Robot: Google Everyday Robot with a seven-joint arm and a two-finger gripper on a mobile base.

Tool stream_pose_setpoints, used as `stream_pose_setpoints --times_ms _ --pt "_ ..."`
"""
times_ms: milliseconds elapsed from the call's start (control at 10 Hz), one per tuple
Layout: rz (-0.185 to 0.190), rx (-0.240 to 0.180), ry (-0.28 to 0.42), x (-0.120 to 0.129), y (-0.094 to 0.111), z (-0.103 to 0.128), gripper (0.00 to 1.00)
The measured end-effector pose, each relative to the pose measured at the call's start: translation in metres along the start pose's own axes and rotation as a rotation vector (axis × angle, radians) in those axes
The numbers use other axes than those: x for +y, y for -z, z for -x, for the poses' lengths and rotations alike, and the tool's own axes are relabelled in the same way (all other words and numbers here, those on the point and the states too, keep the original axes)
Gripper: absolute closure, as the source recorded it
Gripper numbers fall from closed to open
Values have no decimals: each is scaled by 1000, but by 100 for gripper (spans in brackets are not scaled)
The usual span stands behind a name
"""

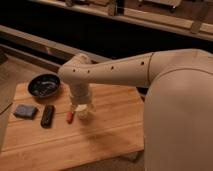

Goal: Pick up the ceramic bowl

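Observation:
The ceramic bowl (44, 85) is round, shallow and glossy black with a bluish speckled inside. It sits at the far left corner of the wooden table (110, 135). My gripper (81, 106) hangs straight down from the white wrist, right of the bowl and about a hand's width from it. It stands open over the table and holds nothing. Right under and beside it is a small white cup (85, 112), partly hidden by the wrist.
A red pen-like thing (70, 116) lies just left of the cup. A black bar-shaped object (47, 115) and a blue sponge-like pad (25, 111) lie near the left edge. My own white arm (150, 75) and body fill the right side. A dark shelf runs behind.

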Motion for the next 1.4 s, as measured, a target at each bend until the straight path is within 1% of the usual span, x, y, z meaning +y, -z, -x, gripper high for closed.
stream_pose_setpoints --times_ms 700,800,900,1000,1100,1200,1300,1400 --pt "1 -1 0 0 1 0 35" --pt "15 -10 6 3 6 2 35" --pt "57 -38 20 14 18 8 35" --pt "114 -71 38 26 33 16 35" --pt "178 -117 65 40 48 24 35" --pt "224 -161 91 48 57 31 35" --pt "285 -224 134 59 67 41 35" --pt "308 -253 162 62 68 45 35"
